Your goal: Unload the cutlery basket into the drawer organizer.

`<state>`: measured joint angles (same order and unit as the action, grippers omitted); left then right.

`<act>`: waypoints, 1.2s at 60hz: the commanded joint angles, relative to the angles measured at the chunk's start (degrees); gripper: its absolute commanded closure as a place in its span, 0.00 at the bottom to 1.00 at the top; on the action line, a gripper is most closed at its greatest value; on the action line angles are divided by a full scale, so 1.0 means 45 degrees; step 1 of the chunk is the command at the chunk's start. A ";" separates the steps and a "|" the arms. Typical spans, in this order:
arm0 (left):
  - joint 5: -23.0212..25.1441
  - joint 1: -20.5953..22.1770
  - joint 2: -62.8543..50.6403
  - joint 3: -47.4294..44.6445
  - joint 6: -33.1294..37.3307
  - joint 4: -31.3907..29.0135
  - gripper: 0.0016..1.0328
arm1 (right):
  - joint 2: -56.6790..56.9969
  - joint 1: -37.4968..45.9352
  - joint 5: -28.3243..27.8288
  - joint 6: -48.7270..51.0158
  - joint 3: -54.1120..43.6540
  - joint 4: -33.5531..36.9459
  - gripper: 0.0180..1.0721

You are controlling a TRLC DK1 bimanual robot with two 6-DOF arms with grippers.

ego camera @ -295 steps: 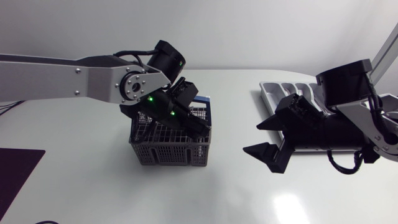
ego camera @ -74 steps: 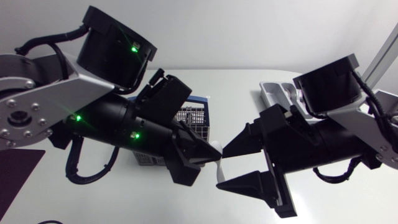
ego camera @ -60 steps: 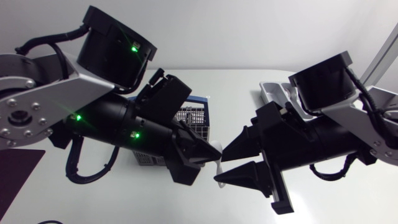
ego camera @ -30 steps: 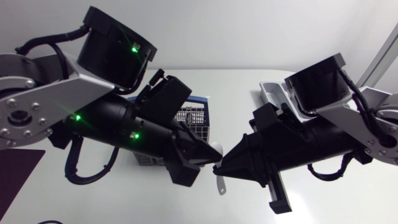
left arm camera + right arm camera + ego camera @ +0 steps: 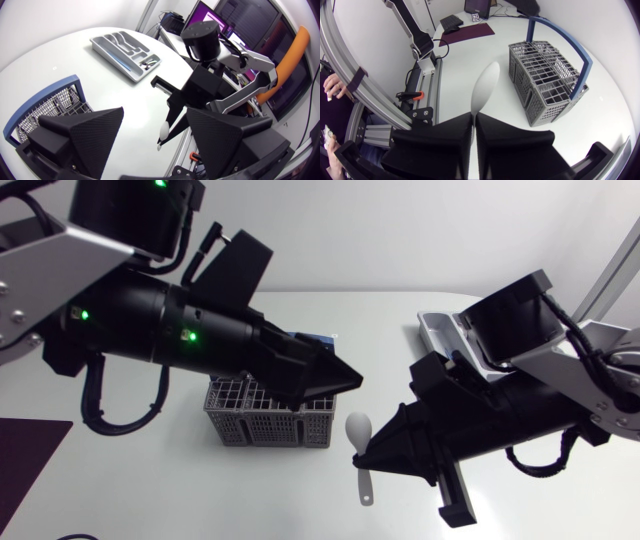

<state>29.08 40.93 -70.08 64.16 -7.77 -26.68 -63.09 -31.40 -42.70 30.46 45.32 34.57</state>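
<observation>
Your left gripper has let go and drawn back from the handover point of half a second ago. It now hangs above the cutlery basket with its fingers spread wide and nothing between them. Over the last second or so your right gripper went from gaping to pressed together on the white spoon, which it now carries alone.

The spoon hangs in the air above the table, just beside the basket on the right arm's side. In the right wrist view its bowl sticks out ahead of the fingertips. In the head view the handle end pokes out on the other side.

The grip looks to be right at the fingertips on a narrow neck, so the spoon could swivel. Swing it slowly and avoid any sharp wrist roll.

The drawer organizer lies behind the right arm and is mostly hidden by it in the head view. The left wrist view shows long compartments, with some cutlery already at one end. You cannot tell from here which slot suits spoons.

- Line the spoon up lengthwise with a compartment.
- Bring it low before you release it.
- Keep the left arm parked where it is, so the two arms stay apart.
</observation>
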 commanded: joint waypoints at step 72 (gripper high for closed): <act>-0.5427 -0.3294 0.0594 -0.2324 0.1238 -0.0009 0.04 | -0.4125 1.2485 0.6344 0.9814 -0.0774 -0.6549 0.95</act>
<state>5.04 27.05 -69.06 55.64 -3.97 -26.74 -77.19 22.68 -14.68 71.70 40.12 6.92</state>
